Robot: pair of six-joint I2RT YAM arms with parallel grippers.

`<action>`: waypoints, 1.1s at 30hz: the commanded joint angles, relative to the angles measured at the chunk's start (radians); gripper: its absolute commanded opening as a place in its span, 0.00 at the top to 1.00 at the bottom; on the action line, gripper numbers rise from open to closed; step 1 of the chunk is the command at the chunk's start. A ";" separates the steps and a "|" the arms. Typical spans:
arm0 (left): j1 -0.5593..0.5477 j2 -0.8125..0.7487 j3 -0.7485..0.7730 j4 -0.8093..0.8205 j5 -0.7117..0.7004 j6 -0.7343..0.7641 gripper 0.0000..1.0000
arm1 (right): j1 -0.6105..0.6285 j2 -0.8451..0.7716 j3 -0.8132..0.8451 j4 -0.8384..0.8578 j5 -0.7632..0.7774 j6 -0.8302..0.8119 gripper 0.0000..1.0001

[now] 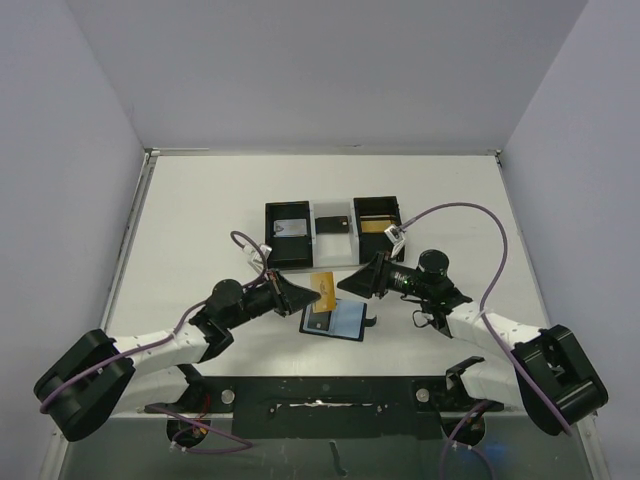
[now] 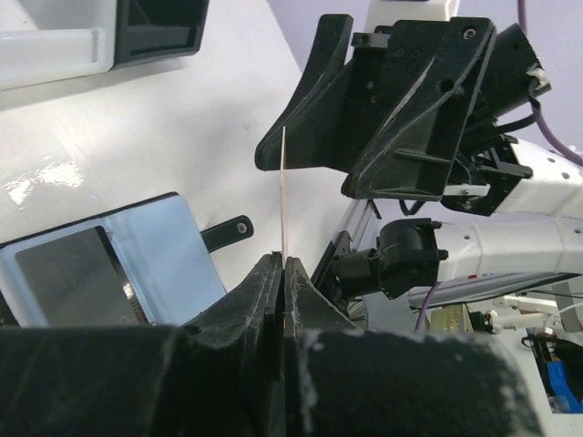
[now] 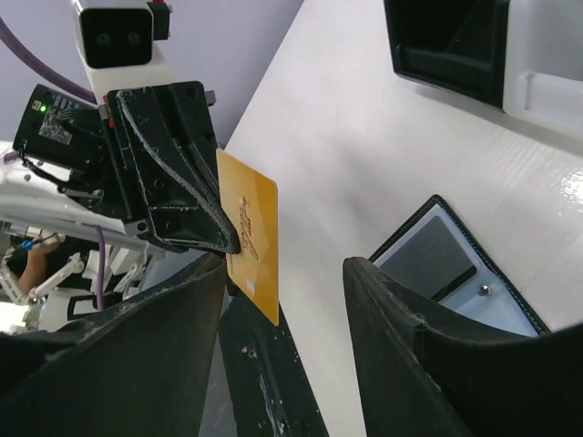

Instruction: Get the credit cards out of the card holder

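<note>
My left claw (image 1: 305,290) is pinched tight on the near end of the gold-tan credit card (image 1: 324,288). It holds the card on edge above the white table (image 1: 200,220), so from my left wrist I see only its thin pale edge (image 2: 284,196) rising from between my closed fingertips (image 2: 281,264). Just right of that and nearer to me, the card holder (image 1: 335,320) lies spread open and flat on the table. Its blue-grey inside faces up and its little black tab points right. A dark grey rectangle fills its left pocket, and I cannot tell whether that is a card. Further right, my right claw (image 1: 352,282) faces the left one with its jaws well apart, gripping nothing. From my right wrist the gold card (image 3: 250,232) stands inside that gap, close against my left-hand finger (image 3: 196,300), and I cannot tell whether it touches. On the far side of both claws sit two black open-top boxes (image 1: 290,235), one left and one right.
</note>
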 commanded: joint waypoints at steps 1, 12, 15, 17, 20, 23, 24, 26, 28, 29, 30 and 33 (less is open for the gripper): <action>0.005 0.012 0.026 0.158 0.049 -0.016 1.00 | 0.019 0.021 0.036 0.134 -0.106 0.019 0.47; 0.005 0.056 0.056 0.242 0.112 -0.038 1.00 | 0.084 0.060 0.106 0.109 -0.115 0.005 0.60; 0.005 0.051 0.051 0.245 0.112 -0.041 1.00 | 0.082 0.067 0.108 0.117 -0.133 0.006 0.69; 0.005 0.041 0.046 0.245 0.111 -0.041 1.00 | 0.082 0.070 0.105 0.136 -0.150 0.014 0.73; 0.006 0.020 0.034 0.246 0.108 -0.041 1.00 | 0.081 0.066 0.094 0.163 -0.172 0.031 0.75; 0.006 -0.004 0.019 0.240 0.089 -0.041 1.00 | 0.080 0.057 0.083 0.170 -0.179 0.036 0.79; 0.006 -0.011 0.014 0.238 0.084 -0.041 1.00 | 0.080 0.058 0.079 0.182 -0.187 0.044 0.83; 0.008 -0.018 0.011 0.231 0.081 -0.038 1.00 | 0.079 0.061 0.072 0.221 -0.203 0.067 0.91; 0.011 -0.025 0.021 0.196 0.083 -0.026 1.00 | 0.079 0.055 0.072 0.232 -0.207 0.075 0.98; 0.011 -0.032 0.027 0.167 0.079 -0.019 0.87 | 0.076 0.049 0.077 0.222 -0.205 0.070 1.00; 0.013 -0.041 0.033 0.123 0.073 -0.006 0.76 | 0.069 0.037 0.083 0.192 -0.200 0.054 1.00; 0.016 -0.115 0.053 -0.073 -0.008 0.046 0.49 | 0.057 -0.024 0.129 -0.038 -0.147 -0.070 1.00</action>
